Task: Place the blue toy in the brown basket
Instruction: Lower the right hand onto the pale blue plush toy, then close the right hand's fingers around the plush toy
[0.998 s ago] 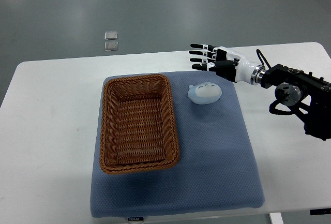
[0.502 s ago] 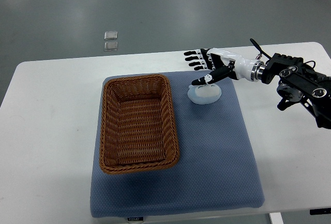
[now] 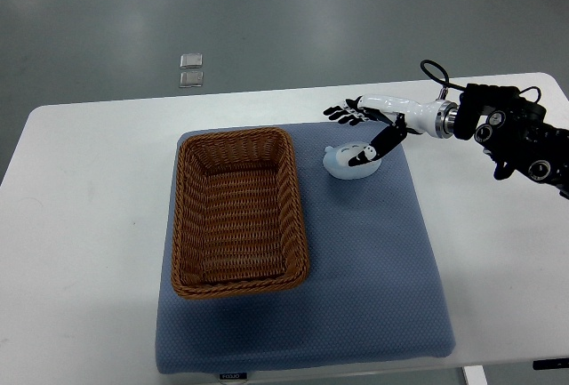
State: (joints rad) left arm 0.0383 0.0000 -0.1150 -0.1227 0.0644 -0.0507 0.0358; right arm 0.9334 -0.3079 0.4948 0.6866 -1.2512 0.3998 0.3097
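Note:
The pale blue toy lies on the blue-grey mat, just right of the brown wicker basket's far right corner. The basket holds nothing. My right hand reaches in from the right and hovers over the toy. Its fingers are spread beyond the toy's far side, and its thumb rests against the toy's right top. The hand is not closed around the toy. The left arm is out of view.
The mat covers the middle of a white table. My right forearm and wrist hang over the table's far right part. Two small clear packets lie on the grey floor beyond the table.
My right hand has turned and lowered toward the toy. The thumb has swung down onto the toy's right side and the fingers have moved to its far side. The toy has barely moved.

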